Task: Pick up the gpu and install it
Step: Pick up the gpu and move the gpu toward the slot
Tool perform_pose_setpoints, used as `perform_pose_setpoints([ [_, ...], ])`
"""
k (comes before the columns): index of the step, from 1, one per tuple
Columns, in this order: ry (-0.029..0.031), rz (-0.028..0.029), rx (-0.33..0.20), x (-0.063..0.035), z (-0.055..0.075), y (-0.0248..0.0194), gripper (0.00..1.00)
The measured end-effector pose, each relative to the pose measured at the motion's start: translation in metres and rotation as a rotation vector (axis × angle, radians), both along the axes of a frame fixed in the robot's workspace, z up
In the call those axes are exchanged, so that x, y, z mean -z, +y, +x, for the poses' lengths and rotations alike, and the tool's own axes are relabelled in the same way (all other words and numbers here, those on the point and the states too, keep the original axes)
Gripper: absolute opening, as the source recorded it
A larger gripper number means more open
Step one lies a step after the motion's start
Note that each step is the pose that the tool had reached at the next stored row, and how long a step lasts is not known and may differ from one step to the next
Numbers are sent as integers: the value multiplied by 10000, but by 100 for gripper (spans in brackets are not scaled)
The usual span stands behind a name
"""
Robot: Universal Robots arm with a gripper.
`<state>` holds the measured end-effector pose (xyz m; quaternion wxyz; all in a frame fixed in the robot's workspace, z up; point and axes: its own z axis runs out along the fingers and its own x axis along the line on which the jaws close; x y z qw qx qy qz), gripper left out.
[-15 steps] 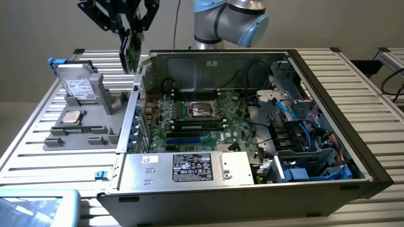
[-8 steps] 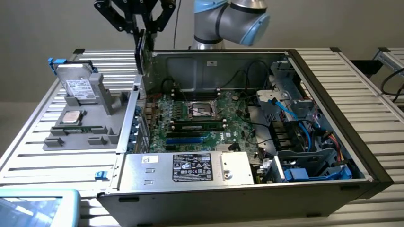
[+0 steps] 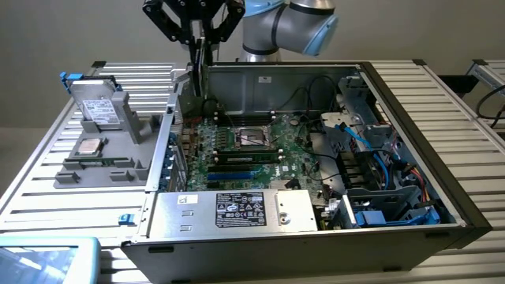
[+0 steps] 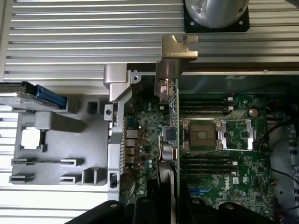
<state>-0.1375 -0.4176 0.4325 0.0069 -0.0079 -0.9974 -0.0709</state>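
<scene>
**Exterior view:** Your pincer [image 3: 196,34] hangs above the rear corner of the open computer case [image 3: 442,177], clenched on the gpu [image 3: 200,68]. The card drops straight below the fingers and is turned edge-on, so it reads as a thin upright strip. Its long axis appears to run roughly level, across the line of the pincer. Its lower edge hovers just over the motherboard [image 3: 261,148], near the case's back wall. The gray holder [image 3: 103,168] and the hard drive [image 3: 99,109] stand on the worktop [image 3: 442,89], well apart from the pincer, toward the exterior view's left.

**Wrist view:** The gpu [image 4: 174,126] shows as a narrow edge running straight away from the pincer [image 4: 163,207]. It ends in its metal bracket [image 4: 177,53], the part farthest from the fingers. That bracket end lies over the case's rear edge. The motherboard [image 4: 224,163] spreads beneath, with the processor socket [image 4: 201,135] just beside the line of the card. You cannot tell here which face is green and which is dark.

**Progress:** The pickup looks done, since the card is off its rest and carried over the case. The install is not, as the card is not yet seated in any slot and hangs clear above the board.
</scene>
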Motion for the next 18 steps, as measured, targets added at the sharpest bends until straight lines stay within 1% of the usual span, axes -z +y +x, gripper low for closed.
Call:
perform_pose_setpoints([
  [4,38,0,-1,0,163,-41,29],
  [10,130,1,-1,4,396,-95,29],
  [15,166,1,0,24,603,-122,29],
  [18,173,0,0,58,730,-141,29],
])
